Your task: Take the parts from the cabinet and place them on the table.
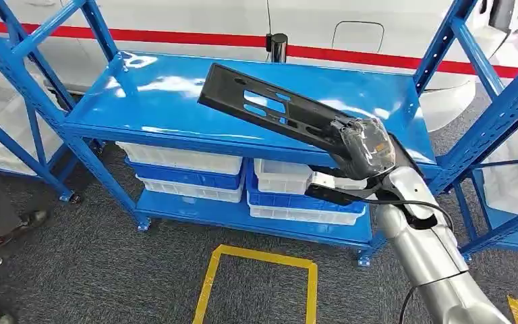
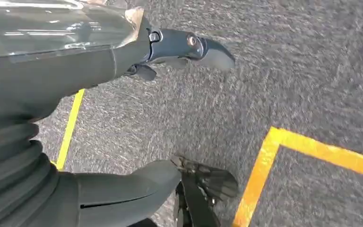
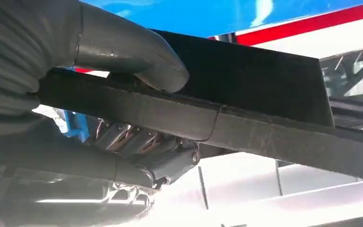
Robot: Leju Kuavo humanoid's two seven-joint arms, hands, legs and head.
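While my left hand (image 2: 170, 118) is hanging slack over the floor, fingers apart and holding nothing, I'm gripping one end of the part (image 1: 270, 108) with my right hand (image 1: 364, 145), tilting it up over the shelf (image 1: 155, 88), probably for clearance; the right wrist view is showing my thumb (image 3: 137, 52) pressing on it.

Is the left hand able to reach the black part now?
Probably not: the left hand hangs low over the floor, while the right hand holds the black part above the blue shelf.

Right hand (image 3: 99, 118) grips the black part (image 3: 246, 99) — thumb on top.
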